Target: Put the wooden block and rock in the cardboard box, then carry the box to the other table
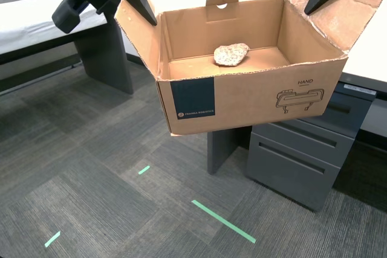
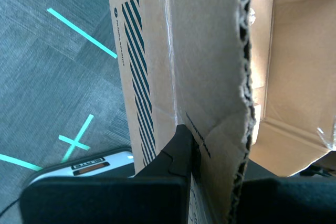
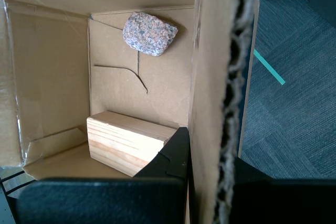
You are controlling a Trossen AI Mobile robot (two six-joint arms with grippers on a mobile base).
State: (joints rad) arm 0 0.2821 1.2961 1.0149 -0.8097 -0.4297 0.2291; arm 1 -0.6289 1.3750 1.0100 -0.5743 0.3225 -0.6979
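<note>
rock (image 3: 150,33) in cardboard box (image 1: 254,98) | wooden block (image 3: 128,142) in box, apart from rock

colours and patterns of the lifted box and its surroundings

the cardboard box (image 1: 254,98) is plain brown corrugated board, with a dark navy square label (image 1: 192,98) carrying small white lettering and a black line drawing (image 1: 299,99) on its front. one side wall bears dark navy diagonal stripes (image 2: 137,77). the rock (image 3: 149,32) inside is pinkish-beige, speckled with grey and dark flecks. the wooden block (image 3: 128,141) is pale tan with fine darker grain lines. my first tool (image 3: 207,177) and my second tool (image 2: 212,174) are matte black. the floor (image 1: 91,173) is dark grey carpet of fine ribbed texture, crossed by bright green tape strips (image 1: 222,220). the cabinet (image 1: 302,149) is dark grey.
</note>
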